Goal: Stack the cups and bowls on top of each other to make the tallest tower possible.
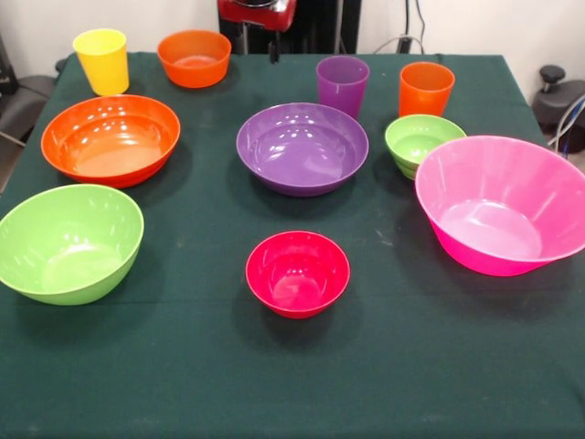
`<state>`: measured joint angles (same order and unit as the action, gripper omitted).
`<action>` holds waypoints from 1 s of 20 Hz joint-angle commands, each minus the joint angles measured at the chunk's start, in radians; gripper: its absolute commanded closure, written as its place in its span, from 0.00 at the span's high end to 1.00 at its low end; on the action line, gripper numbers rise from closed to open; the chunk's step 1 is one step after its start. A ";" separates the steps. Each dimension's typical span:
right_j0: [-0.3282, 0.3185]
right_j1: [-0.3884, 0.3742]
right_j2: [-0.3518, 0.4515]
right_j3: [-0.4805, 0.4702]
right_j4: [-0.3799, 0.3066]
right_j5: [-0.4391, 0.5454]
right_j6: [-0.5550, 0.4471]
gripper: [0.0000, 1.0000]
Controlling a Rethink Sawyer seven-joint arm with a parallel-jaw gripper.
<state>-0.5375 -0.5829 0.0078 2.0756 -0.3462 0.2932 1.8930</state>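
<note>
From the front view, ten plastic things are sitting on the dark green surface (183, 384), all right side up and all apart from each other.

The yellow cup (102, 60) is standing at the far left corner. The small orange bowl (194, 58) is sitting just beside it, to the right. The purple cup (342, 85) is standing at the far side near the middle, and the orange cup (426, 89) is standing to its right.

In the middle row, the big orange bowl (111, 139) is sitting on the left. The purple bowl (303, 147) is sitting in the middle, right in front of the purple cup. The small green bowl (423, 143) is sitting to its right, in front of the orange cup.

The huge pink bowl (502, 202) is sitting at the right side, with its rim reaching the picture's edge. The big lime green bowl (69, 242) is sitting at the near left. The small red-magenta bowl (297, 273) is sitting alone near the front, in the middle.

Nothing is sitting inside anything else, so no tower is showing yet.

The red robot part (257, 13) is peeking in at the top edge, well behind the bowls and cups, far from the red-magenta bowl. The pincer is hiding there, so I cannot tell if it is spread or pressed together.
</note>
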 commanded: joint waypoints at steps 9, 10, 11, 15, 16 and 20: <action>-0.027 -0.038 0.122 -0.025 -0.050 -0.001 0.001 1.00; -0.025 -0.040 0.122 -0.023 -0.050 -0.001 0.003 1.00; -0.023 -0.042 0.122 -0.023 -0.049 0.001 0.004 1.00; -0.024 -0.049 0.126 -0.024 -0.047 0.015 -0.001 1.00; -0.024 -0.050 0.125 -0.023 -0.047 0.017 -0.001 1.00; -0.028 -0.050 0.125 -0.025 -0.052 0.019 -0.005 1.00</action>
<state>-0.5673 -0.6378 0.0230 2.0759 -0.3608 0.2934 1.8930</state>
